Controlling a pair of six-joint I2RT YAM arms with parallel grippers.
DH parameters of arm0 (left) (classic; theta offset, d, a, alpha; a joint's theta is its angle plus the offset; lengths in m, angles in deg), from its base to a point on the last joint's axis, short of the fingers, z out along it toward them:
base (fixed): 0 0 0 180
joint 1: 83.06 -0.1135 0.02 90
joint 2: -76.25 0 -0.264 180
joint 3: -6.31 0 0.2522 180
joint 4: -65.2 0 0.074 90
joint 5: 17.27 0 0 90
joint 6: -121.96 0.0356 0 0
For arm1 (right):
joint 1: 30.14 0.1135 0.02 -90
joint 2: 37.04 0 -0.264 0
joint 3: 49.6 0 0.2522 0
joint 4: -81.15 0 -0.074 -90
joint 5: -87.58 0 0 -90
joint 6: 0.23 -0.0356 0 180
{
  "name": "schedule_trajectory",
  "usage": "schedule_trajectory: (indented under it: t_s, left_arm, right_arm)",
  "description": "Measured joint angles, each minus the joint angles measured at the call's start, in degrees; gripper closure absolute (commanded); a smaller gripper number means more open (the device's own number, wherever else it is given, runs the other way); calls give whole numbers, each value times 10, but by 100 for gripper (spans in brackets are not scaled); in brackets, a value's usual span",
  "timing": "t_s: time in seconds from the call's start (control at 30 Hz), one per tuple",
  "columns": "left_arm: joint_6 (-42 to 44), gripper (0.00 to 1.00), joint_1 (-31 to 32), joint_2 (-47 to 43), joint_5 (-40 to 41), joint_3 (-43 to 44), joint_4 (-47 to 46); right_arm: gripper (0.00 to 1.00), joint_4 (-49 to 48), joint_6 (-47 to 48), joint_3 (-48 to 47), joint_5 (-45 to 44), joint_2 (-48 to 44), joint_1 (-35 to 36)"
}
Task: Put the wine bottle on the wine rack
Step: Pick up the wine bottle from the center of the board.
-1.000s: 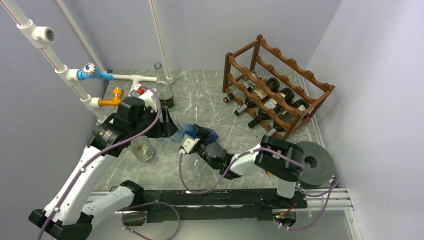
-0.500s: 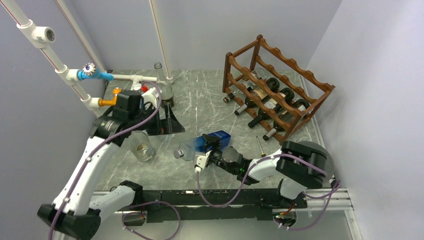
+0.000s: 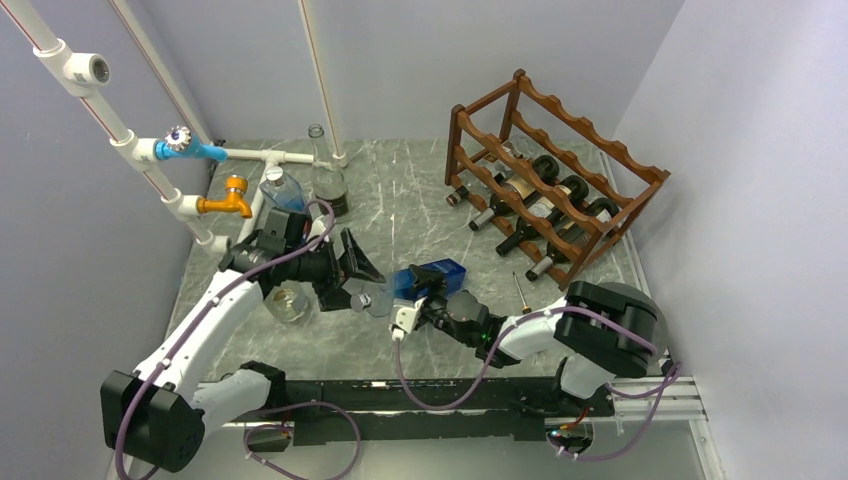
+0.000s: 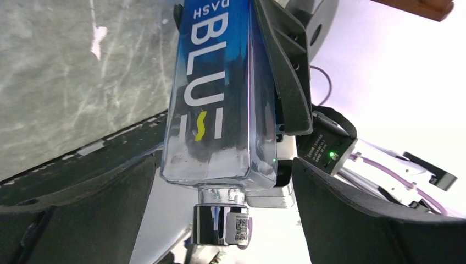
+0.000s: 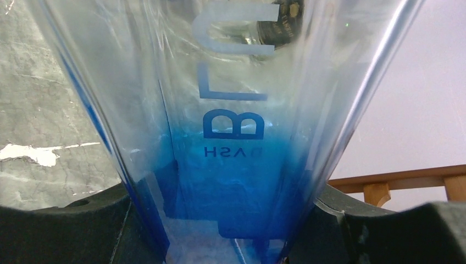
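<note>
The wine bottle (image 3: pixel 428 276) is a square bottle of clear and blue glass with a silver cap (image 3: pixel 362 300). It lies roughly level above the table, cap to the left. My right gripper (image 3: pixel 420 300) is shut on its blue body (image 5: pixel 236 110), one black finger (image 5: pixel 60 225) on each side. My left gripper (image 3: pixel 350 283) stands open around the neck end. In the left wrist view the cap (image 4: pixel 220 225) hangs between the wide fingers (image 4: pixel 82 220) without touching them. The wine rack (image 3: pixel 585 135) stands at the back right, dark red-brown with wavy rails.
Four bottles (image 3: pixel 540 205) lie in the rack's lower tier. A glass jar (image 3: pixel 288 302) stands under my left arm. Clear bottles (image 3: pixel 327 180) and white pipes with an orange tap (image 3: pixel 225 197) are at the back left. A grey disc (image 3: pixel 635 325) and a small screwdriver (image 3: pixel 520 292) lie at the right.
My left gripper opened and swung from the back left to the bottle's cap end. The right gripper carried the bottle nearer and to the right, then held still.
</note>
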Motion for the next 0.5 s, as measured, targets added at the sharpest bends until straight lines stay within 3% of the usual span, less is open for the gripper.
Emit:
schedule_trajectory:
  t_s: [0.27, 0.33, 0.4, 0.5]
  left_arm:
    - [-121, 1, 28, -3, -29, -68, -88]
    - [-141, 5, 34, -2, -27, -68, -103]
    - [-158, 17, 37, -3, -23, -68, -115]
    - [-184, 46, 43, -4, -13, -86, -142]
  right_arm:
    - [100, -9, 15, -2, 0, 13, -1]
    - [100, -11, 16, -4, -2, 16, -1]
    - [100, -16, 13, -5, -3, 18, -3]
    - [97, -21, 7, -6, -8, 20, -6]
